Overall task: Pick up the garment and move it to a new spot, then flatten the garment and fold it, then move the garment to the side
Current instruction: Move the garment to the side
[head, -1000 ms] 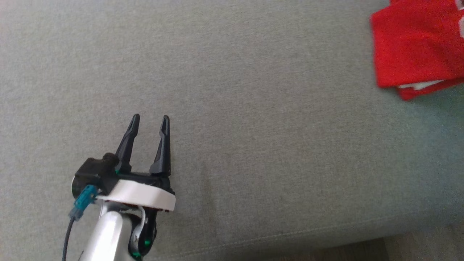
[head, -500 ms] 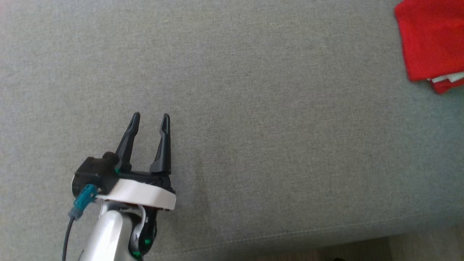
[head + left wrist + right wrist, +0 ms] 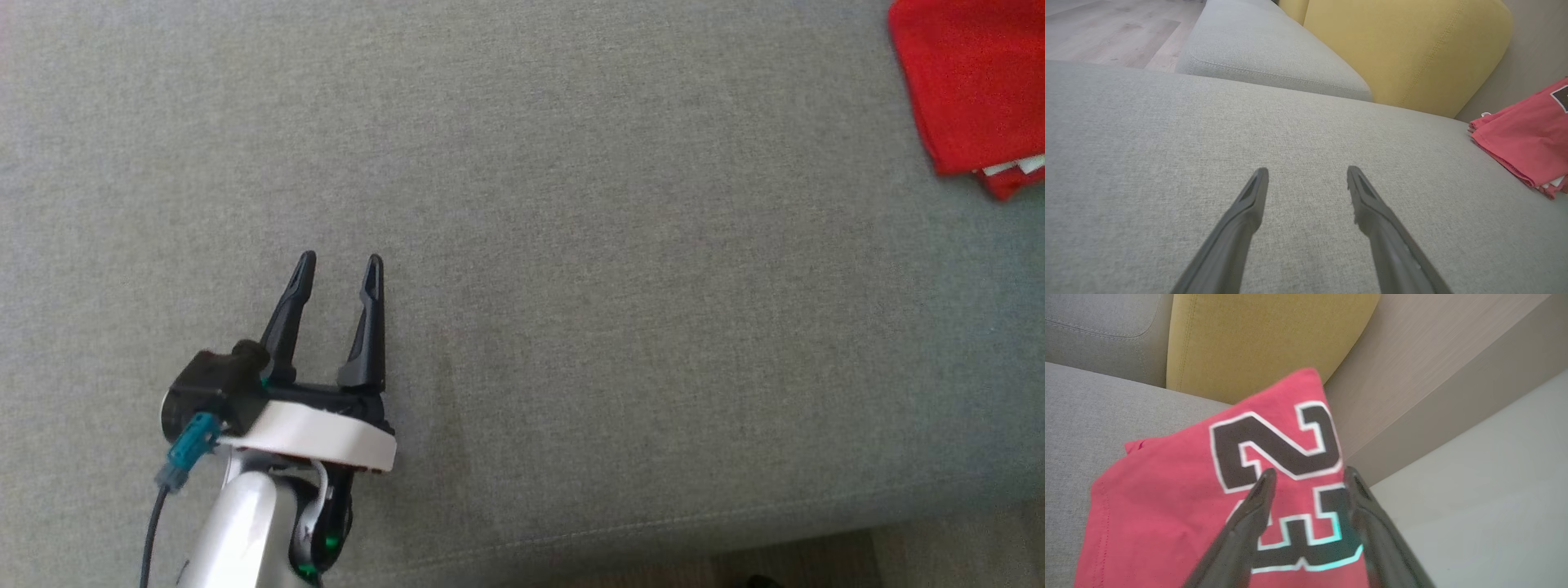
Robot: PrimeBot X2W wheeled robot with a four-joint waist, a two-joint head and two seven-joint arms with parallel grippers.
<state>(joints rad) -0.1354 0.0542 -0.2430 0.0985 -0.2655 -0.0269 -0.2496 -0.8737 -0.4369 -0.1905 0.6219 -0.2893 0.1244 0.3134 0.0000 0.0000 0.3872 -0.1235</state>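
A folded red garment [image 3: 1167,490] is laid on a grey sofa [image 3: 571,327], one corner pointed at a yellow cushion [image 3: 1257,339]; its long axis is cropped. The left gripper [image 3: 340,260] and right gripper [image 3: 1310,473] are spread, nothing grasped.

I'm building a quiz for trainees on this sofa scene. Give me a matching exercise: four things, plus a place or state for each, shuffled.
1 left gripper
2 right gripper
3 garment
4 yellow cushion

A red, folded, far right on the seat
B open above the printed number
C upright behind the seat
D open over the bare seat

Pairs: 1-D, 2-B, 3-A, 4-C
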